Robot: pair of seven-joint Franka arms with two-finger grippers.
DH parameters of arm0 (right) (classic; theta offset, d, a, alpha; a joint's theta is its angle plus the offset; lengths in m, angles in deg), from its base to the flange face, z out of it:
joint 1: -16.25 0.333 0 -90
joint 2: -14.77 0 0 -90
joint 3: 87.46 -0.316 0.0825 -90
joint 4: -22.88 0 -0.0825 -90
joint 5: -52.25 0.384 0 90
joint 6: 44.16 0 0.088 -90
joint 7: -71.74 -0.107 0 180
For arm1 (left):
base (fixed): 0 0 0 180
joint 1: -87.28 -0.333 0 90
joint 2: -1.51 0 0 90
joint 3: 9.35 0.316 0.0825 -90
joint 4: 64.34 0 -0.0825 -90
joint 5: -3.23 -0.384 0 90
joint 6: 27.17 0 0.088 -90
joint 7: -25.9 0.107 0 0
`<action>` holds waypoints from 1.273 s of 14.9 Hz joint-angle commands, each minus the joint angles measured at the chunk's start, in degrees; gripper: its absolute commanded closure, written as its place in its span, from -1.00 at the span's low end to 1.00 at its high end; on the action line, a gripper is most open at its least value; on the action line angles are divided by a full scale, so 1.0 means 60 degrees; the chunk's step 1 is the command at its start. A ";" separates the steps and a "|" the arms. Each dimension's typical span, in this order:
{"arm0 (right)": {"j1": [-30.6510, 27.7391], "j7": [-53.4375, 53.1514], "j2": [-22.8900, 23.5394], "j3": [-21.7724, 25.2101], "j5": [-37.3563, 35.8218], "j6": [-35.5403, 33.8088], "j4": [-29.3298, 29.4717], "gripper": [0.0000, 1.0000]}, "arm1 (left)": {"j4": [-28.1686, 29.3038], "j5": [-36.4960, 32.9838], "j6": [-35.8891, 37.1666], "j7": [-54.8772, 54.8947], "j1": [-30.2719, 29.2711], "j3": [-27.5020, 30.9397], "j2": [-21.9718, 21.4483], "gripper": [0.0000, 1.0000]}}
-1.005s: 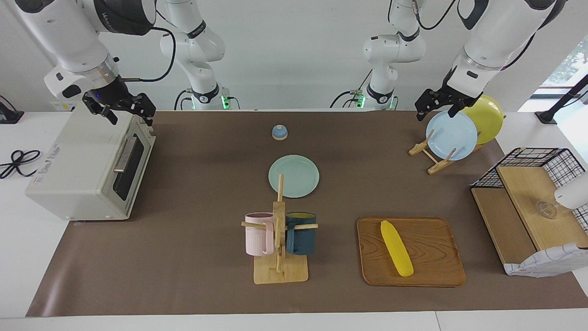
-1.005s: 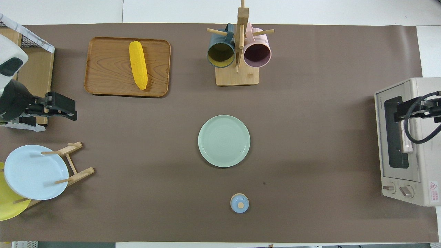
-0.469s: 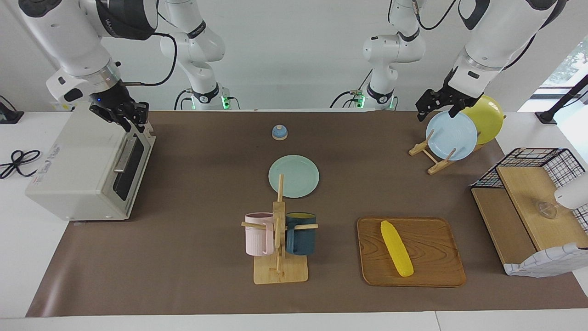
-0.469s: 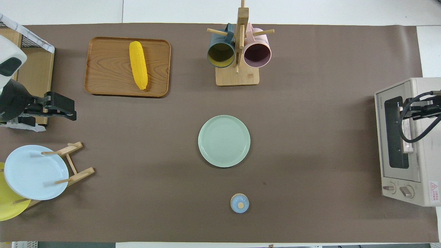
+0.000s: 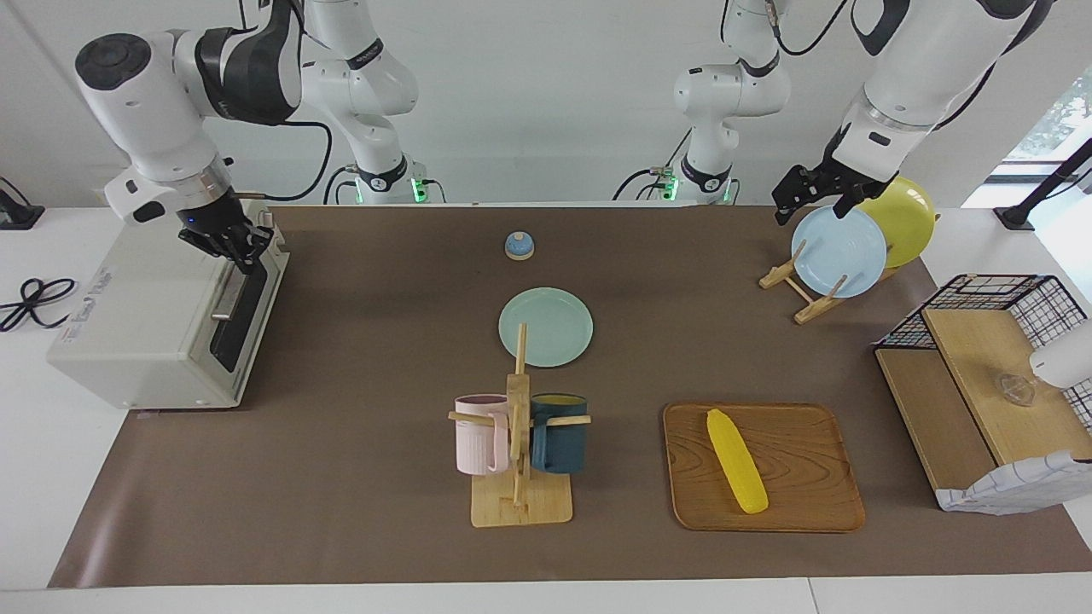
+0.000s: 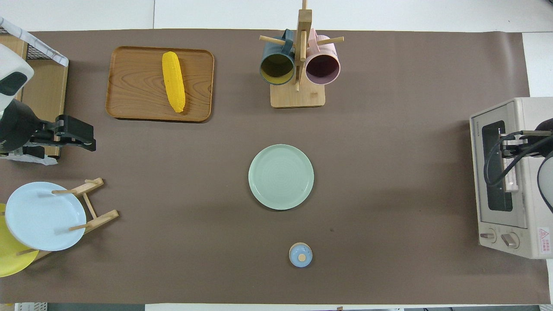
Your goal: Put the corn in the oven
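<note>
The yellow corn [image 5: 736,460] lies on a wooden tray [image 5: 810,452] at the table's edge farthest from the robots, toward the left arm's end; it also shows in the overhead view [image 6: 173,81]. The off-white oven [image 5: 145,315] stands at the right arm's end with its dark glass door [image 5: 243,311] shut. My right gripper [image 5: 232,243] is down at the top front edge of the oven, at the upper end of the door's bar handle [image 5: 229,297]. My left gripper [image 5: 812,205] is open and empty, and waits in the air over the plate rack.
A mug rack [image 5: 519,443] with a pink and a dark blue mug stands mid-table beside the tray. A green plate [image 5: 546,327] and a small blue lid [image 5: 519,246] lie nearer to the robots. A blue plate [image 5: 838,251] and a yellow plate [image 5: 904,217] stand in a rack. A wire basket [image 5: 981,298] stands at the left arm's end.
My right gripper has turned and come down from above the oven's top to the upper end of the door handle. The left arm, the corn and the oven door have not moved.
</note>
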 commanded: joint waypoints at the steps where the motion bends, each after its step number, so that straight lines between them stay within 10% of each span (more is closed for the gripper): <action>1: -0.0203 -0.0128 -0.0214 -0.0107 -0.0173 0.0236 -0.0358 1.00 | 0.0372 0.0083 -0.0147 0.0063 -0.0097 -0.0009 -0.0321 -1.00; 19: -0.0569 0.0296 -0.0067 -0.0107 -0.0745 0.0822 -0.1194 1.00 | 0.0372 0.0083 -0.0147 0.0063 -0.0097 -0.0009 -0.0321 -1.00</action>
